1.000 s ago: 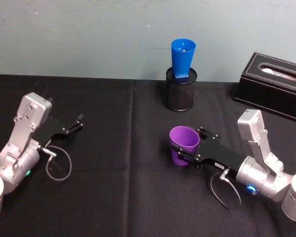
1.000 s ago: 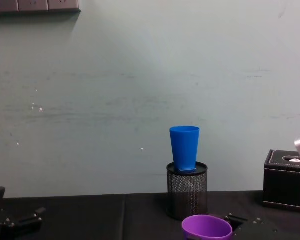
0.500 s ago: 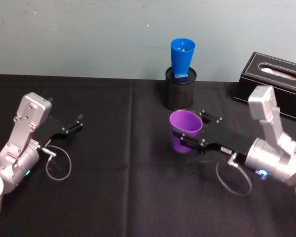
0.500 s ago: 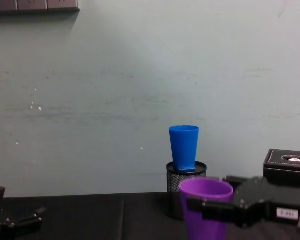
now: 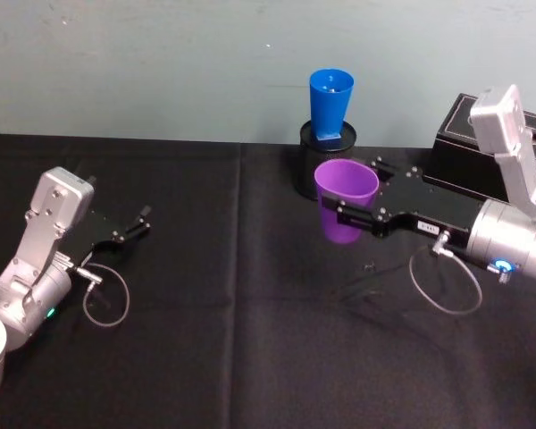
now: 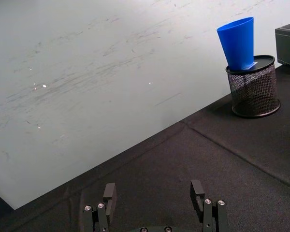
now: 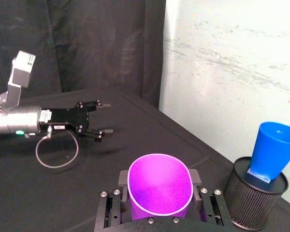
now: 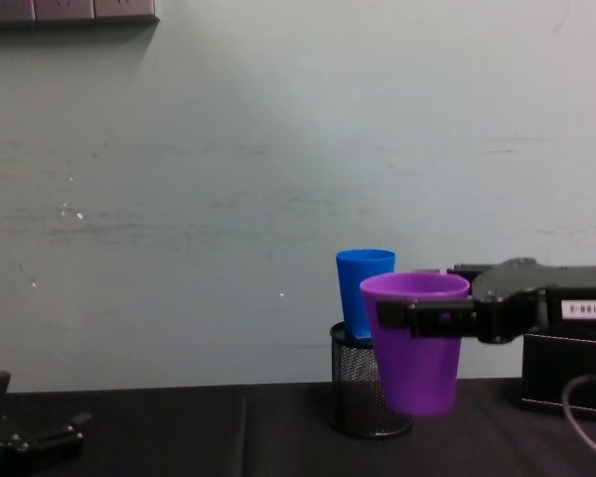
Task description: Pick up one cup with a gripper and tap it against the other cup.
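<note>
The purple cup (image 5: 344, 210) (image 7: 159, 186) (image 8: 417, 348) hangs upright above the black cloth, with my right gripper (image 5: 357, 189) (image 7: 159, 181) (image 8: 417, 316) shut on it just below the rim. It is in front of the blue cup (image 5: 330, 103) (image 6: 238, 43) (image 7: 273, 152) (image 8: 350, 293), which stands on an upturned black mesh pen holder (image 5: 308, 165) (image 7: 251, 193) (image 8: 353, 397). The right wrist view shows a gap between the two cups. My left gripper (image 5: 143, 222) (image 6: 153, 191) (image 7: 105, 117) is held open and empty above the cloth at the far left.
A black tissue box (image 5: 451, 156) (image 8: 561, 373) stands at the back right, behind my right arm. The table is covered in black cloth (image 5: 250, 340), with a pale wall close behind the pen holder.
My right gripper has lifted the purple cup off the cloth and carried it back toward the blue cup. The left arm has not moved.
</note>
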You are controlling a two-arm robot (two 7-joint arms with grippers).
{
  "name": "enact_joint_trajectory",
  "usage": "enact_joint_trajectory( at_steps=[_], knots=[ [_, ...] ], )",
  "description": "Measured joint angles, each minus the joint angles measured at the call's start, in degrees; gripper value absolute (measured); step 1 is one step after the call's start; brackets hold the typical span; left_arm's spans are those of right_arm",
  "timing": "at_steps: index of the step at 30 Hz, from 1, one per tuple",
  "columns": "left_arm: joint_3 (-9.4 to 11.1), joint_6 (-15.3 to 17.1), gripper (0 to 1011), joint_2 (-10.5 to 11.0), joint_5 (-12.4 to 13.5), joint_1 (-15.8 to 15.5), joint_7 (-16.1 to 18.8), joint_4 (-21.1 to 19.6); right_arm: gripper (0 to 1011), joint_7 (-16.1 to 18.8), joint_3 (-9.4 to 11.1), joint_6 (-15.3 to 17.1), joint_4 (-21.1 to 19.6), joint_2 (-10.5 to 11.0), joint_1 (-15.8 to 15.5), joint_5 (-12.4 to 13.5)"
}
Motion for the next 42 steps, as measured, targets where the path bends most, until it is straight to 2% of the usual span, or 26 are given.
enact_joint_trajectory(
  at_steps=[13,17,42],
  knots=[
    [0.00,0.00,1005,0.00,0.00,0.00,0.00,0.00,733,-0.60,-0.70,2.21,-0.89,0.69,1.89,3.48],
    [0.00,0.00,1005,0.00,0.00,0.00,0.00,0.00,733,-1.17,-1.22,2.20,-1.18,1.08,2.17,3.55],
    [0.00,0.00,1005,0.00,0.00,0.00,0.00,0.00,733,-1.04,-1.06,2.17,-1.05,0.95,2.15,3.59]
  ],
)
